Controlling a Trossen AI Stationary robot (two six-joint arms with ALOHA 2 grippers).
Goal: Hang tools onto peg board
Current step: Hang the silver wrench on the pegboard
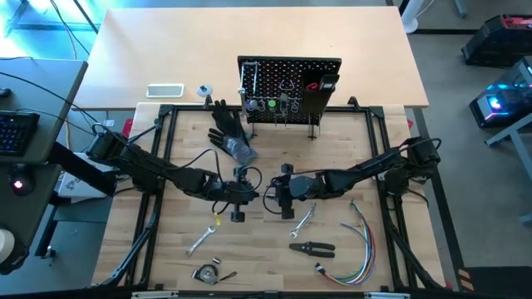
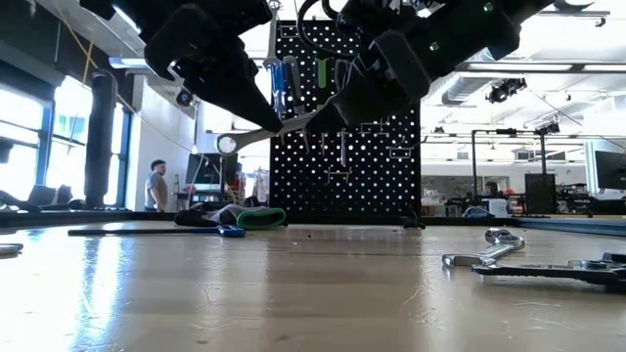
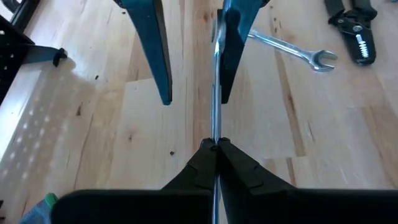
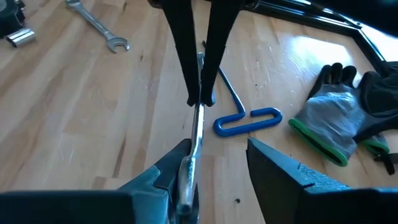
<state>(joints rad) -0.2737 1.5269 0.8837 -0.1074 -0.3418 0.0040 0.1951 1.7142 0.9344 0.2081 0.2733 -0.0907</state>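
Note:
A silver wrench [image 3: 216,106] hangs above the middle of the table, with my left gripper [image 3: 216,146] shut on it. In the low view it [image 2: 249,137] lies nearly level, its ring end toward the table's left. My right gripper [image 4: 217,143] faces it from the right and stands open, one finger on either side of the wrench's other end. The black peg board [image 1: 289,87] stands upright at the far side, with several tools hanging on its hooks. A blue-handled hex key [image 4: 249,121] lies on the table below the grippers. My left gripper pinches the wrench's shaft [image 3: 216,138] between its two fingers, which lie on its flat faces. It comes slanting down from the table's left. The wrench is clear of the table and sticks out toward the right gripper. My right gripper is open. The wrench's end [image 4: 189,168] lies along the inner side of one finger [image 4: 168,180], and I cannot tell whether they touch. The other finger [image 4: 280,174] stands well apart from it.
A black glove with a green cuff [image 1: 229,129] lies before the peg board. Two more wrenches [image 1: 201,241] [image 1: 303,218], pliers [image 1: 312,247] and a bundle of coloured wires [image 1: 357,249] lie on the near half. A black frame [image 1: 166,149] borders the work area.

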